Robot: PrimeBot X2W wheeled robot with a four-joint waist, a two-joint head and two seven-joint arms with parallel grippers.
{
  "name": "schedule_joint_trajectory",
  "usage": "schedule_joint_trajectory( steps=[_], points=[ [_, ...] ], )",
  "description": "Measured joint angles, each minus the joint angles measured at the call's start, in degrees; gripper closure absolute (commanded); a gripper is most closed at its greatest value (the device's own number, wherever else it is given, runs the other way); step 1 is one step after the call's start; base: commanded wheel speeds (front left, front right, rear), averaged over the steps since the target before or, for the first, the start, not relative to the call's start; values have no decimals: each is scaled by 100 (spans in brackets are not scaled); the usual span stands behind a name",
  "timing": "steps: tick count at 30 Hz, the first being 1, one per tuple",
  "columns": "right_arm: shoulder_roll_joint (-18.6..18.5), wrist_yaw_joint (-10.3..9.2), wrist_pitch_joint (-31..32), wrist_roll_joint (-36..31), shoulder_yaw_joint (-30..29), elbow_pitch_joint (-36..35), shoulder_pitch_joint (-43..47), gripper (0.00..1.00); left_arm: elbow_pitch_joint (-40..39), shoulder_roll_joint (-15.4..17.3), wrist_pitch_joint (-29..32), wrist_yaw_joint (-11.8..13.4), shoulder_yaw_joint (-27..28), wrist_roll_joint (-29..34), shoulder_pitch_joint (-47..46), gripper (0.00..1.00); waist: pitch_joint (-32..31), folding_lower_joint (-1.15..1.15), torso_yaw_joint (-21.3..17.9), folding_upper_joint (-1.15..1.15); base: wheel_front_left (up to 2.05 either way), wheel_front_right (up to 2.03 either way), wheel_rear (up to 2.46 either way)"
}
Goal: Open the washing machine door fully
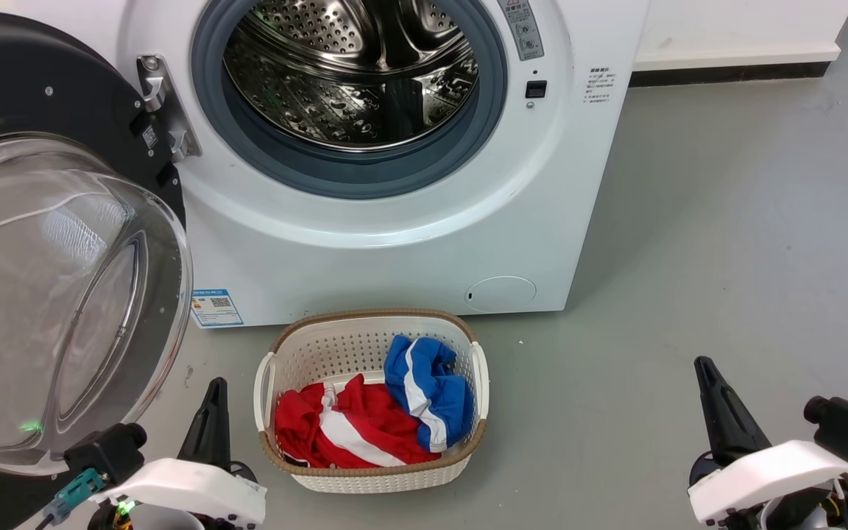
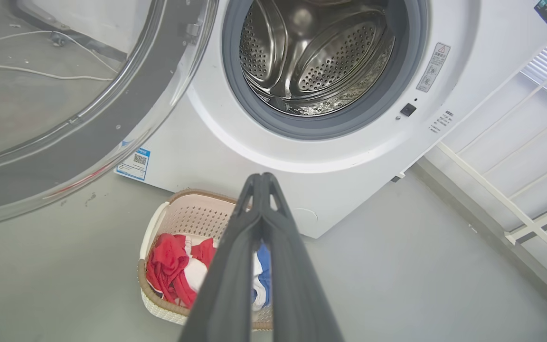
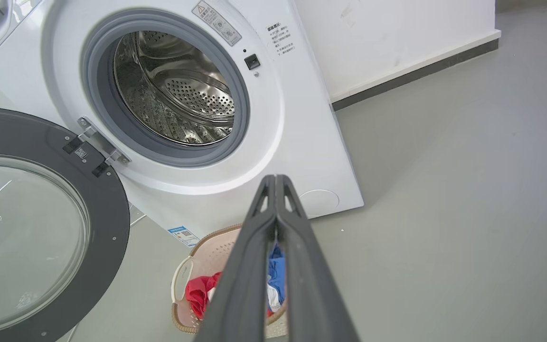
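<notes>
At the left of the head view, the washing machine door [image 1: 56,280] stands swung out on its hinge [image 1: 163,110]. Its clear bowl bulges toward us, well away from the grey gasket [image 1: 350,173], so the steel drum [image 1: 354,73] of the washing machine [image 1: 394,250] lies wholly uncovered. We judge the door at or near its full swing, since the right wrist view shows its inner face almost flat-on beside the machine's front; whether the hinge has more travel we cannot tell. Our left gripper [image 2: 259,178] and right gripper [image 3: 276,178] each have their fingers pressed together on nothing, and both sit low, touching neither door nor machine, which suits a push already made, with nothing left to hold. Between them the laundry basket [image 1: 372,316] of red and blue clothes [image 1: 350,427] sits just before the machine, under the opening, handy for loading. If a further nudge is wanted, the left gripper is nearer the door's lower edge.
</notes>
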Motion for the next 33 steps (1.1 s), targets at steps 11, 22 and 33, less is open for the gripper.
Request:
schedule_joint_trajectory(
  steps=[11,22,33],
  points=[
    [-16,-1,93,1053,-59,118,-92,100,37,-100,205,-100,155,-888,-38,100,-15,0,39,0,0,0,0],
    [-29,-1,183,1985,-113,224,-146,100,85,-151,414,-188,282,-1667,-118,100,-29,0,78,0,0,0,0],
    [-33,-1,261,2806,-177,314,-230,100,119,-223,594,-259,411,-2365,-155,100,-44,0,117,0,0,0,0]
  ],
)
